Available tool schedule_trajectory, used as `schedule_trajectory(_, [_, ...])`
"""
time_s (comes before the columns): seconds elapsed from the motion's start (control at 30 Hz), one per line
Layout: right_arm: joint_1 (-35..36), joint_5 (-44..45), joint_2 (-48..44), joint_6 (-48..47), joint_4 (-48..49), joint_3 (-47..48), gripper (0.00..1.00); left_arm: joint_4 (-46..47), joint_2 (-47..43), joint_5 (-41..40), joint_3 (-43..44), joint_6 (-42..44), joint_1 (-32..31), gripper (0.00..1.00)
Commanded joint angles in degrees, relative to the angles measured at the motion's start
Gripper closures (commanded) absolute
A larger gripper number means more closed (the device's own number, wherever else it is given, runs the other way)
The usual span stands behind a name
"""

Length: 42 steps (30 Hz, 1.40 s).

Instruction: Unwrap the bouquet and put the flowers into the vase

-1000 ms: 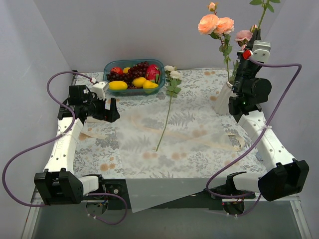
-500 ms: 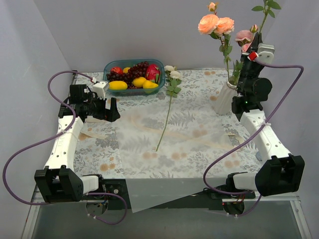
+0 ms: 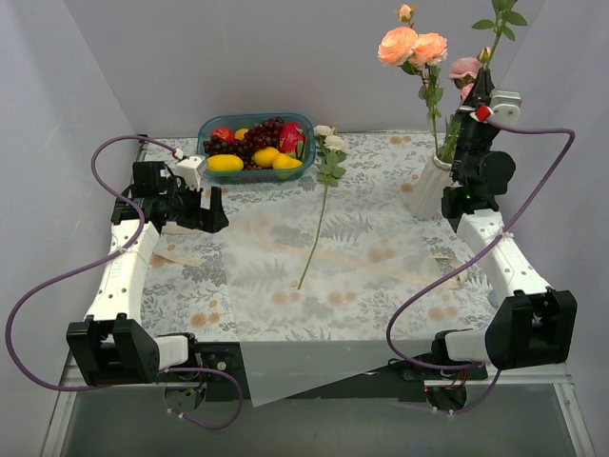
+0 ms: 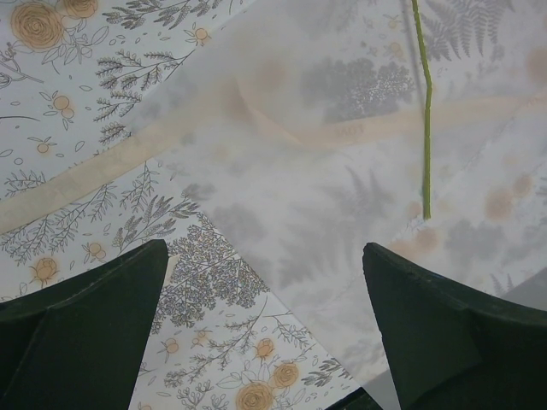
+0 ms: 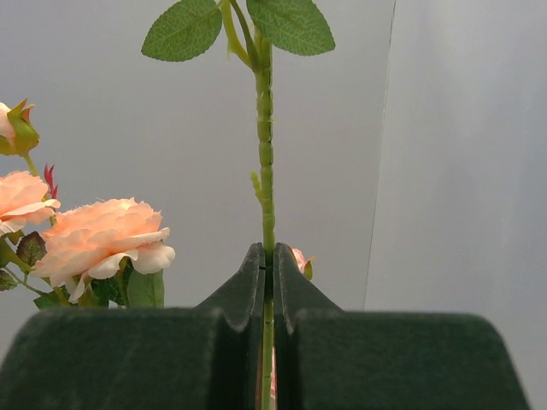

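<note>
The white ribbed vase (image 3: 430, 188) stands at the back right and holds peach roses (image 3: 411, 46) and a pink one. My right gripper (image 3: 482, 84) is raised just right of the vase, shut on a leafy green stem (image 5: 266, 154) that stands upright between its fingers (image 5: 268, 256). A peach bloom (image 5: 98, 239) shows to its left. One cream-white rose (image 3: 324, 181) lies on the table's middle. The bouquet's paper (image 3: 324, 286) lies spread flat, with the cream ribbon (image 4: 102, 162) beside it. My left gripper (image 3: 214, 205) hovers open at the left, over the paper's edge (image 4: 265, 256).
A blue bowl of fruit (image 3: 255, 148) sits at the back centre. Grey walls close in on the left, back and right. Purple cables loop off both arms. The lying rose's stem (image 4: 425, 111) ends right of the left gripper.
The right arm has shifted slightly toward the back with the stem, and the stem's leafy top has come down a little. The left arm has not moved.
</note>
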Motion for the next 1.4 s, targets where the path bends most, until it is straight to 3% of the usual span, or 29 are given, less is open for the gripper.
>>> schedule_trajectory(0.0, [-0.4, -1.4, -0.5, 1.5, 3.3, 0.0, 0.99, -0.6, -0.5, 0.6, 1.8, 0.4, 0.4, 0.02])
schedule_trajectory(0.4, [-0.4, -4.6, 0.0, -2.0, 3.5, -3.0, 0.99, -1.5, -1.0, 1.1, 2.3, 1.0, 0.4, 0.02])
schedule_trajectory(1.1, [-0.8, 1.9, 0.3, -2.4, 4.9, -9.6, 0.98, -3.1, -1.8, 1.6, 3.9, 1.9, 0.5, 0.02])
schedule_trajectory(1.17, [-0.8, 2.7, 0.6, -1.6, 4.4, -10.1, 0.89, -3.9, -1.4, 2.4, 4.3, 2.0, 0.5, 0.02])
schedule_trajectory(1.23, [-0.9, 2.4, 0.3, -1.1, 3.8, -11.6, 0.7, -4.1, -1.4, 2.7, 4.6, 1.9, 0.5, 0.02])
schedule_trajectory(1.27, [-0.9, 1.9, 0.0, -1.0, 2.9, -12.1, 0.59, -4.0, -1.7, 2.9, 4.6, 1.9, 0.5, 0.02])
schedule_trajectory(1.3, [-0.9, 1.2, -0.8, -0.7, 2.1, -12.5, 0.36, -4.0, -1.9, 3.0, 4.6, 1.9, 0.5, 0.02])
schedule_trajectory(1.37, [-0.9, 1.9, -1.6, -0.6, -0.1, -13.0, 0.23, -4.1, -2.1, 3.1, 4.4, 2.2, 0.5, 0.02])
